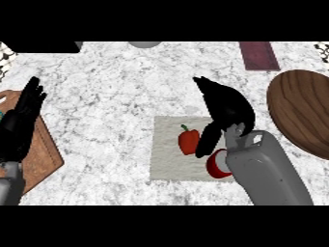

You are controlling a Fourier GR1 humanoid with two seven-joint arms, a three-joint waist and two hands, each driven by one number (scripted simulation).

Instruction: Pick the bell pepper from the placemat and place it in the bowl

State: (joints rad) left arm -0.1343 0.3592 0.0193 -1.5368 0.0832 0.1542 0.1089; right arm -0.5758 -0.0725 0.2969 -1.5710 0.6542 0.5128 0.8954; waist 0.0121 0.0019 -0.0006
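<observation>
The right hand hangs over the placemat, fingers relaxed and gripping nothing, thumb reaching down just beside the red bell pepper — the grasp, I judge, is only being lined up. Next it must curl round the pepper. Right of the placemat lies the wooden bowl; a red-and-white object sits close under the wrist. Far left of the placemat, the left hand rests open above a cutting board.

bell pepper on placemat
</observation>
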